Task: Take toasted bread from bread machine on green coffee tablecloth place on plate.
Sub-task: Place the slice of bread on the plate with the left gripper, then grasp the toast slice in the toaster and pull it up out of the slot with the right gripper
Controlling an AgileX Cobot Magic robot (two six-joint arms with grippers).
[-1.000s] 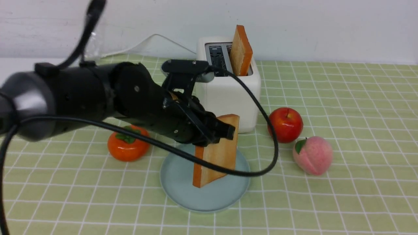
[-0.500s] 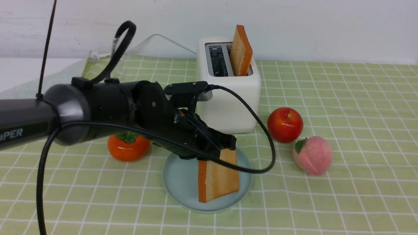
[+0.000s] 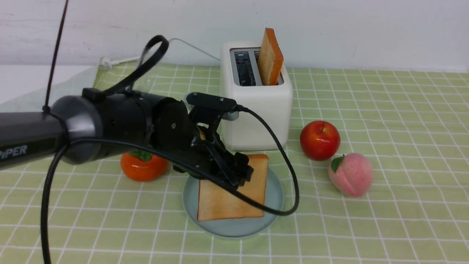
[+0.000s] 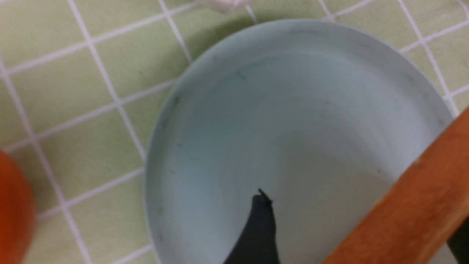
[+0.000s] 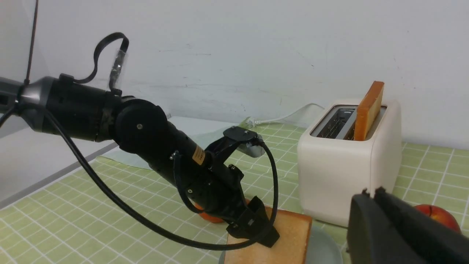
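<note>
**Letting go of the first slice**

Shows the left end effector (image 3: pixel 242 172) with jaws spread, low over the back corner of one toasted bread slice (image 3: pixel 231 196). Finds that slice tilted up on the plate (image 3: pixel 234 229), just in front of the bread machine (image 3: pixel 256 117) on the green coffee tablecloth (image 3: pixel 384 128). Finds the second slice (image 3: pixel 270 57) upright in the bread machine's right-hand slot. Shows the right end effector (image 5: pixel 372 192) pressed together and empty. Lift straight up before swinging away, so as not to drag the slice off the plate. Keep the trailing cable (image 3: pixel 285 176) off it. Then come down on the second slice from above the bread machine
</note>
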